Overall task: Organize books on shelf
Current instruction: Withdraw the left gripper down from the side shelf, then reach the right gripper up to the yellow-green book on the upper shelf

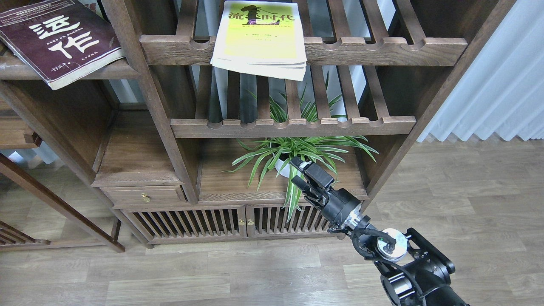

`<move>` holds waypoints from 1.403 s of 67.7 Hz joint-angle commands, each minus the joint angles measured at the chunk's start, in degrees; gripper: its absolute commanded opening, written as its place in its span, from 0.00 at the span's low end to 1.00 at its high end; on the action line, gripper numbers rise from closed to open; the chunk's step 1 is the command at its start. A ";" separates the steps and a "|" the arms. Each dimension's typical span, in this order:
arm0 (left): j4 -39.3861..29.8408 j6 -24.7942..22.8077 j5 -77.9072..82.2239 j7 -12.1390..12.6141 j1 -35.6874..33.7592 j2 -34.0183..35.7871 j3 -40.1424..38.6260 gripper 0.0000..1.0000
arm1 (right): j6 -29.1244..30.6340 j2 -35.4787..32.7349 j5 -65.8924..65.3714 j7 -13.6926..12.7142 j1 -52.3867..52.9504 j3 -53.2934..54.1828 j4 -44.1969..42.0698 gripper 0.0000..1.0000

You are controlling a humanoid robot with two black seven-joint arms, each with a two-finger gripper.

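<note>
Right gripper (pixel 300 171) spread, empty; maroon book (pixel 57 40) cut off by frame.

You've got one view, from the robot's head, looking forward and steeply down at a dark wooden shelving unit (pixel 272 123) close in front. Upper racks fill the top edge, the wood-plank floor (pixel 212 276) runs along the bottom, and the right arm (pixel 382 250) enters from the lower right corner.
</note>
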 commanded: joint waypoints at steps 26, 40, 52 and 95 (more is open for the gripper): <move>2.64 0.00 -7.50 -2.94 23.09 -6.77 0.39 0.99 | 0.00 0.00 0.44 1.23 0.15 0.23 0.61 0.99; 8.79 0.00 -10.58 -2.94 28.53 -18.98 0.30 0.99 | 0.00 0.00 0.88 1.31 0.68 0.66 3.59 0.99; 11.69 0.00 -10.06 -2.77 31.96 -30.05 0.13 0.98 | 0.00 0.00 1.05 1.31 0.94 2.42 7.46 0.99; 18.37 0.00 -9.88 -2.50 33.02 -38.68 0.48 0.99 | 0.00 -4.57 1.05 1.84 3.23 3.57 21.97 0.97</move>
